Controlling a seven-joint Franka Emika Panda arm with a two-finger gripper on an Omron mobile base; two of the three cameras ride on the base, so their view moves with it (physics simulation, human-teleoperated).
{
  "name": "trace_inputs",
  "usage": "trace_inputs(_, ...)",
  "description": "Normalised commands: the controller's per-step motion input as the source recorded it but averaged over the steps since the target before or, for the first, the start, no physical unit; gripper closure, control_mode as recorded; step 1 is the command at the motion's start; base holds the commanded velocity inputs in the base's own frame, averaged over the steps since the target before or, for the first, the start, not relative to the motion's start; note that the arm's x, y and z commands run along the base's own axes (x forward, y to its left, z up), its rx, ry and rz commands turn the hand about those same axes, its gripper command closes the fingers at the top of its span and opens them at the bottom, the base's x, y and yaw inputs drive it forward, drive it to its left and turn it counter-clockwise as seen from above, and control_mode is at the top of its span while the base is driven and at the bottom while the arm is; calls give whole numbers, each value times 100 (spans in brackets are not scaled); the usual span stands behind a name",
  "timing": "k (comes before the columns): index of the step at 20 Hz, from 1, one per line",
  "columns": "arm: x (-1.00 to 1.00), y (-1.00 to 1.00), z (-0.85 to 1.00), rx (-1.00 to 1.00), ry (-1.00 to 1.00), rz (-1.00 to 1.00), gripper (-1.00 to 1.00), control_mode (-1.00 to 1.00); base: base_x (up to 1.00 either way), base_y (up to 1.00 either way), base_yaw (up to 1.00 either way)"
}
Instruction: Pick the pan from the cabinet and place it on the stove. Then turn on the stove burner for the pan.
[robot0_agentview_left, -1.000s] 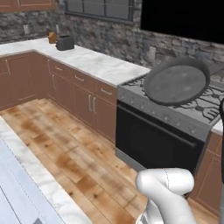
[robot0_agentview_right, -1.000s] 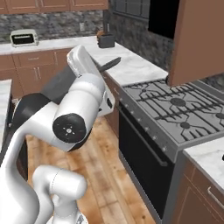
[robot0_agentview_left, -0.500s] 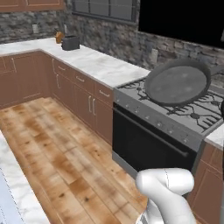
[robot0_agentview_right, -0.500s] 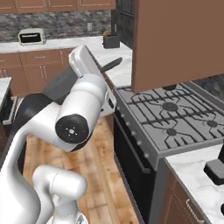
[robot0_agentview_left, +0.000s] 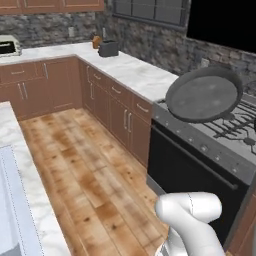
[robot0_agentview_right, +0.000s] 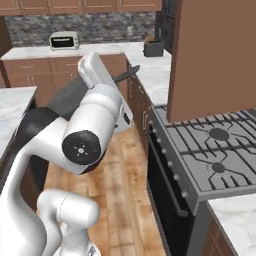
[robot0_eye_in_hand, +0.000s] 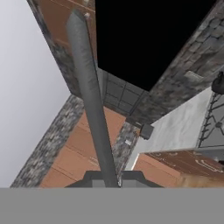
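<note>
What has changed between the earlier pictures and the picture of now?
The base has driven on, so both base views shifted: the stove now lies further to the right. The pan stays held over the floor, left of the stove, gripper still shut on its handle. Nothing was released.

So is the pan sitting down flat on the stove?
No, the pan is tilted up in the air over the floor, not resting on the grates.

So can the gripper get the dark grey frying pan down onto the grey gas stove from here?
Not yet. The gripper is shut on the pan's handle, but the dark grey frying pan hangs tilted over the floor, left of the stove, though the grey gas stove's grates look bare.
</note>
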Motion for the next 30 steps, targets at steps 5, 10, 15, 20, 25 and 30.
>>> trace_inputs(5,0,0,0,0,0,0,100,100,43,17,27)
trace_inputs(10,0,0,0,0,0,0,100,100,70,12,24)
trace_inputs(15,0,0,0,0,0,0,100,100,70,13,23)
trace_inputs(20,0,0,0,0,0,0,100,100,61,3,15)
trace_inputs(25,0,0,0,0,0,0,100,100,30,-10,-1)
trace_inputs(30,0,0,0,0,0,0,100,100,16,-12,-18)
